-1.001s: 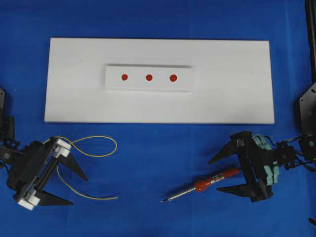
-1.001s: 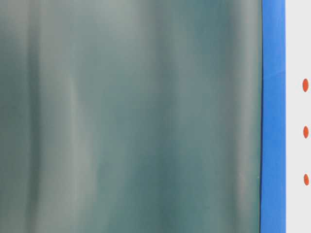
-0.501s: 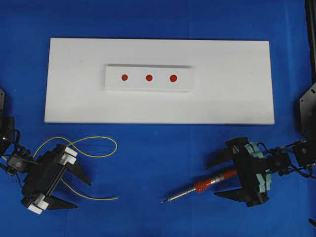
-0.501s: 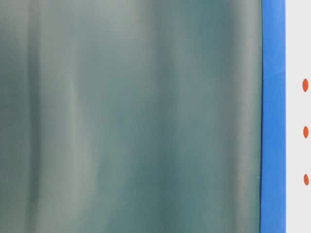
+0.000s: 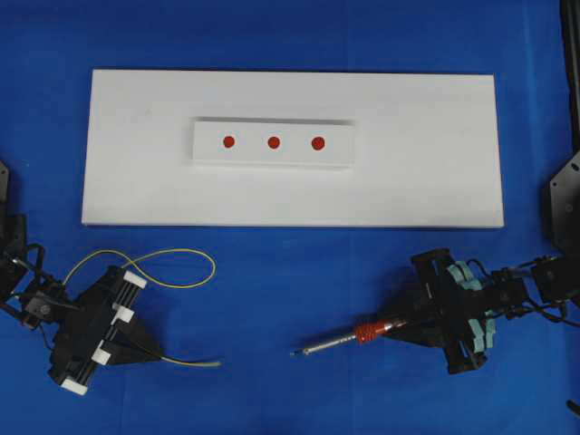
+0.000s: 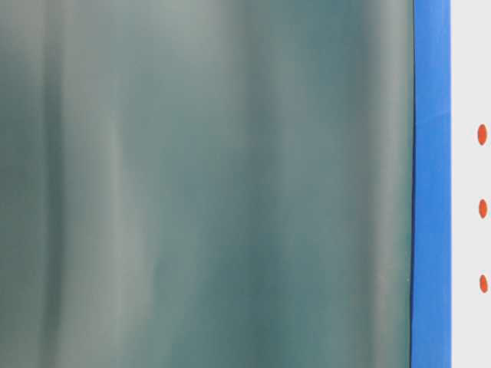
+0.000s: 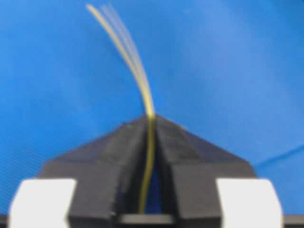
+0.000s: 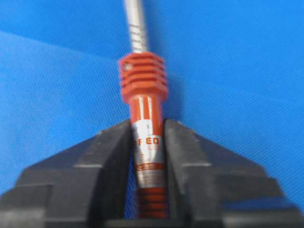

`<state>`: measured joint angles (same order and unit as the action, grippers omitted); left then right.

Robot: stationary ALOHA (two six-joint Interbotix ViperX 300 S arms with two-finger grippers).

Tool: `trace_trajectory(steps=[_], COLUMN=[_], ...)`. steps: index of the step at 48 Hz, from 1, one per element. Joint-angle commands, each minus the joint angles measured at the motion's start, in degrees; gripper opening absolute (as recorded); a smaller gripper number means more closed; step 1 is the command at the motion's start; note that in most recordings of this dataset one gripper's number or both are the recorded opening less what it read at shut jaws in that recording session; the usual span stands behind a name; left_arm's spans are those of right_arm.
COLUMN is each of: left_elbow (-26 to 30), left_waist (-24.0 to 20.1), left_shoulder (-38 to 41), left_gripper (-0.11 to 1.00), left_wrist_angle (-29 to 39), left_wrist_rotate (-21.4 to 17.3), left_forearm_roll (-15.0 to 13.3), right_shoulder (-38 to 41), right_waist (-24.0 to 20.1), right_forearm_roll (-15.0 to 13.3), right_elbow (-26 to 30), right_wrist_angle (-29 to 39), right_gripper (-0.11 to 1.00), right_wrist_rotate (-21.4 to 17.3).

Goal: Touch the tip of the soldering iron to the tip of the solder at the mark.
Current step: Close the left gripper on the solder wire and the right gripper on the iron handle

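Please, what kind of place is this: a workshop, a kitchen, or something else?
Probably a robot practice bench for soldering, not a real workshop. A blue cloth covers the table; on it lies a white board with three red marks, and two robot arms hold a soldering iron and solder.

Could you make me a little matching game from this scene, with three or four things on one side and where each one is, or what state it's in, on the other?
Things:
1. solder
2. soldering iron
3. three red marks
4. white board

Places or states:
A. on the small raised white strip
B. pinched in the left claw
C. lying flat on the blue cloth, holding the strip
D. gripped by its handle in the right claw

Pairs: 1-B, 2-D, 3-A, 4-C
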<state>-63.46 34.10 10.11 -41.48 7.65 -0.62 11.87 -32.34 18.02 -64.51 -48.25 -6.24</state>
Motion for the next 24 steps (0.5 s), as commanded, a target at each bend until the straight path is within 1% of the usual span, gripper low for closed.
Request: trace_trajectory(steps=[1, 8, 15, 21, 24], left_elbow=[0.4, 0.5, 0.9, 1.9, 2.7], left_waist=[0.7, 0.7, 0.6, 0.4, 0.2], left_shoulder=[-0.4, -0.7, -3.3, -7.6, -9.8], left_gripper=[0.03, 0.03, 0.03, 0.03, 0.03], left_wrist_angle=[0.0, 0.1, 1.7, 7.6, 11.6], left_wrist_rotate=[0.1, 0.1, 0.7, 0.7, 0.8], left_forearm_roll=[0.2, 0.2, 0.2, 0.1, 0.1], right_shoulder=[-0.5, -0.6, -2.9, -7.3, -10.8], right_waist=[0.1, 0.1, 0.1, 0.5, 1.2], right_forearm_roll=[-0.7, -1.1, -1.0, -0.9, -0.9], right_elbow=[0.0, 0.2, 0.5, 1.1, 1.5], right_wrist_angle=[-0.7, -0.6, 1.7, 6.3, 10.5], right_gripper=[0.07, 0.06, 0.06, 0.06, 0.06], right_wrist_rotate=[0.1, 0.0, -0.2, 0.1, 0.2])
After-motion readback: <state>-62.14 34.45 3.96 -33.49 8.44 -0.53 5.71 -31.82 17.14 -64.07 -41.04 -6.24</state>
